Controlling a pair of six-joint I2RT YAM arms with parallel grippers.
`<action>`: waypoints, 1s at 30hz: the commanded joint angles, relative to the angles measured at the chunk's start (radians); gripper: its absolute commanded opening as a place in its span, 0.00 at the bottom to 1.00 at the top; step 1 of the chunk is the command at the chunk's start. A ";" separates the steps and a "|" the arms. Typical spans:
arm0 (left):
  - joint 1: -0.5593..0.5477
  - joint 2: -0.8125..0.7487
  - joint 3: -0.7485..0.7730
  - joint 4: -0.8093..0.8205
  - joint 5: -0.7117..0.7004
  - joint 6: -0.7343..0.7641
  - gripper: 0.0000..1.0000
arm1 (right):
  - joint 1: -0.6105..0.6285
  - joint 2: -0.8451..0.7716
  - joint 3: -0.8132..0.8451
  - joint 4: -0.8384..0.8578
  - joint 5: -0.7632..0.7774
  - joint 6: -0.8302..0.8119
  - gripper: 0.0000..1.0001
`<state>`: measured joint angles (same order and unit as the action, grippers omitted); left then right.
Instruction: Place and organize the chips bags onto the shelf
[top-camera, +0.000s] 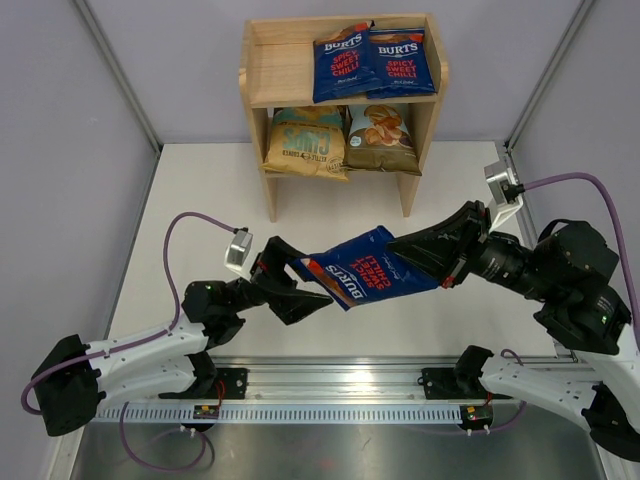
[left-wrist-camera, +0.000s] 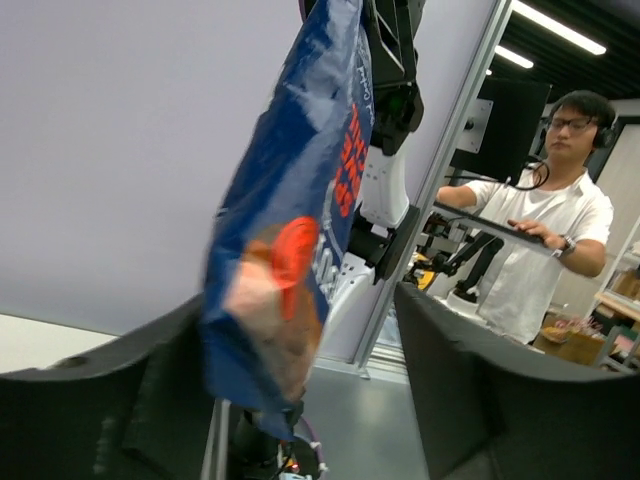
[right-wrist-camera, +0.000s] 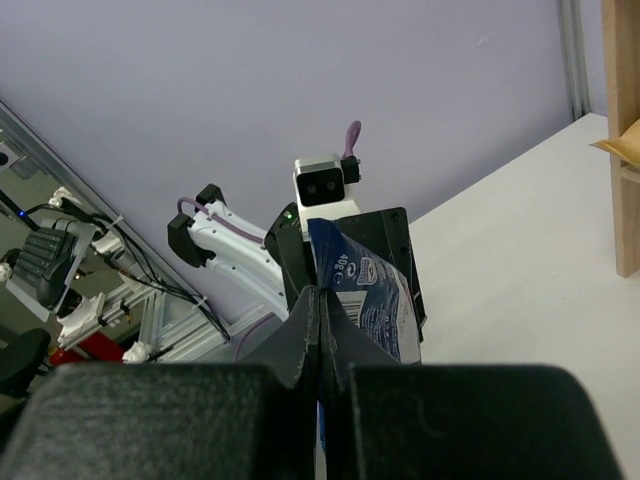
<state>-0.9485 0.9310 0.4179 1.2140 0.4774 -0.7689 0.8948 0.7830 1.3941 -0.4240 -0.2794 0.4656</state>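
Top external view: the small dark-blue crinkly foil bag (top-camera: 365, 270) hangs clear of the table, strung between the two claws. The right gripper (top-camera: 408, 250) is clenched on one end. The left gripper (top-camera: 303, 287) is spread wide, with the bag's other end between its fingers. Well beyond both claws, the light wooden two-tier shelf (top-camera: 272, 80) carries two matching dark-blue bags (top-camera: 345, 62) on top, and a tan-and-teal bag (top-camera: 308, 140) and a pale olive bag (top-camera: 380, 135) below

The shelf (top-camera: 262, 75) stands at the far edge of the table (top-camera: 200, 190). Toward the right of its top tier, the upper left bag (top-camera: 343, 66) touches the upper right bag (top-camera: 400, 60). Below them, the lower left bag (top-camera: 307, 143) and lower right bag (top-camera: 382, 138) sit side by side. In front, above the table, the fifth bag (top-camera: 365, 268) stretches between the left claw (top-camera: 300, 285) and the right claw (top-camera: 425, 255).
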 joint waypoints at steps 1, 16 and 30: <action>-0.007 -0.008 0.056 0.058 -0.057 0.014 0.72 | 0.006 -0.007 -0.040 0.111 0.040 0.030 0.00; -0.012 -0.063 0.058 -0.140 -0.199 0.043 0.13 | 0.006 -0.093 -0.081 0.085 0.262 -0.022 0.29; 0.011 -0.275 0.344 -0.945 -0.660 0.115 0.19 | 0.006 -0.206 -0.156 -0.101 0.743 -0.085 0.99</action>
<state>-0.9520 0.6708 0.6262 0.4763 0.0021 -0.6876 0.8967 0.5766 1.2697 -0.4992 0.3420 0.3988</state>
